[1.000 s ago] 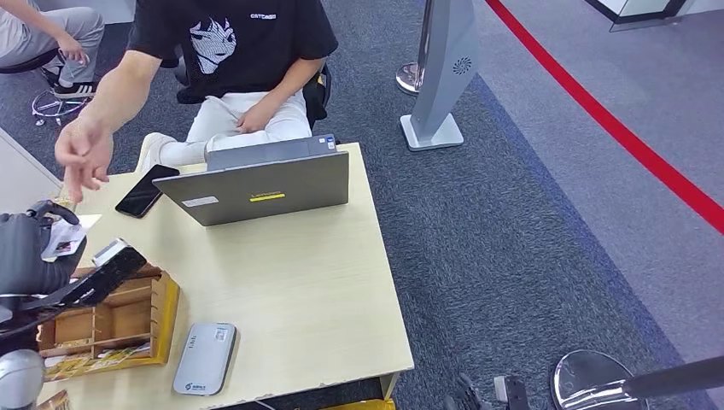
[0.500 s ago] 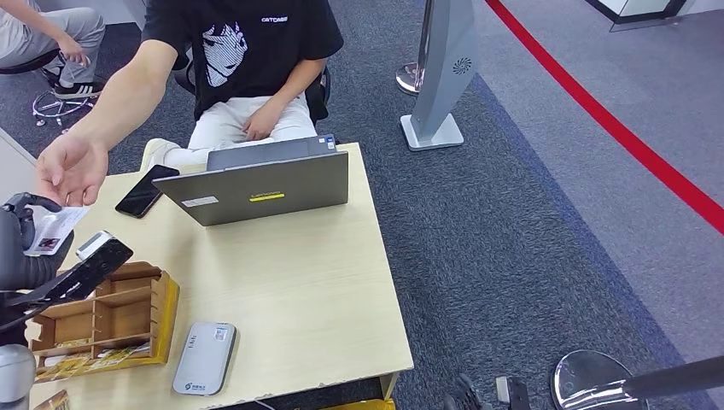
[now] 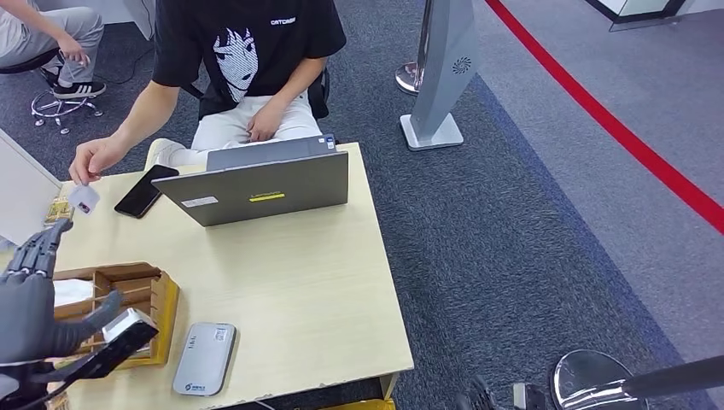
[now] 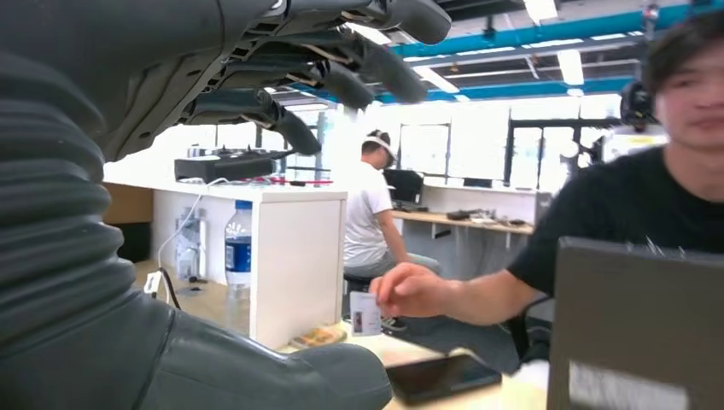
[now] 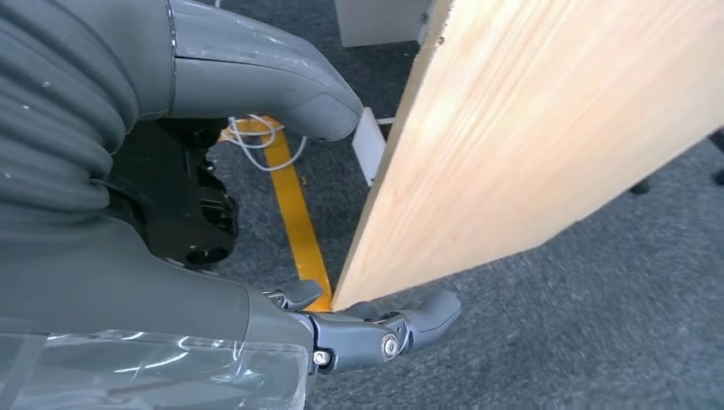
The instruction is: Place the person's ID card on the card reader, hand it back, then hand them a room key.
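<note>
The ID card [image 3: 84, 198] has left the left hand [image 3: 30, 295]: the person's hand [image 3: 96, 159] now pinches it, beyond the robot's spread, empty fingers. Hand-back looks done; the room key comes next. The right hand [image 5: 256, 282] hangs empty beside the worktop [image 5: 546, 128], fingers loosely curled.

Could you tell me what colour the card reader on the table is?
The card reader is silver-grey, clearest in the head view.
</note>
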Available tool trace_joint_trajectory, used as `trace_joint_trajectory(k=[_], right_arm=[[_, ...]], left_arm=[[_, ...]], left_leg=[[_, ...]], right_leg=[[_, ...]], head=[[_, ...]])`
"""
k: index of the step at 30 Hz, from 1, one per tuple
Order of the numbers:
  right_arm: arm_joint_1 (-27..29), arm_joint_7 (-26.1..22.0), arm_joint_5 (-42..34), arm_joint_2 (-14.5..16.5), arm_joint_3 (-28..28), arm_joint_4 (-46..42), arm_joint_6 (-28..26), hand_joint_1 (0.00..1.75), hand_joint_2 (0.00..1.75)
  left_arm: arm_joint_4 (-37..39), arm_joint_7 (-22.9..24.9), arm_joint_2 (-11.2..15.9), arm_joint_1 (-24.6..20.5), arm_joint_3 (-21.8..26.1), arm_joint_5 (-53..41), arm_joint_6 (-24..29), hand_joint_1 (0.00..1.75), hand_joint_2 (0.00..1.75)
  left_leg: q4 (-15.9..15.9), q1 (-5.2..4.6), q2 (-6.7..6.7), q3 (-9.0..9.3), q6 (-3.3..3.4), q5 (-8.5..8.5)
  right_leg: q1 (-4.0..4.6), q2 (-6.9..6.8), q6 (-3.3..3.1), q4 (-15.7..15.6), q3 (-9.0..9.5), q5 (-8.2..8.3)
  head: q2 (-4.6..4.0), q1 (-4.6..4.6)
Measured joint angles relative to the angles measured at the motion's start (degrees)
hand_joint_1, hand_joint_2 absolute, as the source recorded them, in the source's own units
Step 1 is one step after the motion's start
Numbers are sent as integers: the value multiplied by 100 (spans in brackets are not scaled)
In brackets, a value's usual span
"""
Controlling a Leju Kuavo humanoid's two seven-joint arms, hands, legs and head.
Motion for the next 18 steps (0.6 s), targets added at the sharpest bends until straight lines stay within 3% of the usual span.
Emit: trace_joint_trajectory(k=[4,9,13,18], right_arm=[[24,-8,-76,0,-10,-43,-17,0,175],[-30,-24,51,-1,-187,-48,114,0,175],[-94,-41,39,-2,-272,-40,131,0,175],[-97,-52,37,-2,-319,-40,131,0,175]], left_arm=[[-109,-157,260,600,-217,-54,-19,0,175],[-130,453,1243,1547,-813,-181,403,0,175],[-101,881,1873,1875,-1238,-111,653,0,175],[-41,1048,2295,2003,-1487,-129,726,0,175]], left_leg=[[-2,1,6,4,-7,-6],[-4,8,16,10,-19,-17],[-4,11,13,8,-20,-17],[-4,12,13,8,-20,-17]], right_leg=[[1,7,-4,0,1,-3],[9,20,-13,1,-4,-11],[11,16,-14,1,0,-12],[12,13,-14,2,2,-11]], head=[[0,1],[0,-7],[0,-7],[0,-7]])
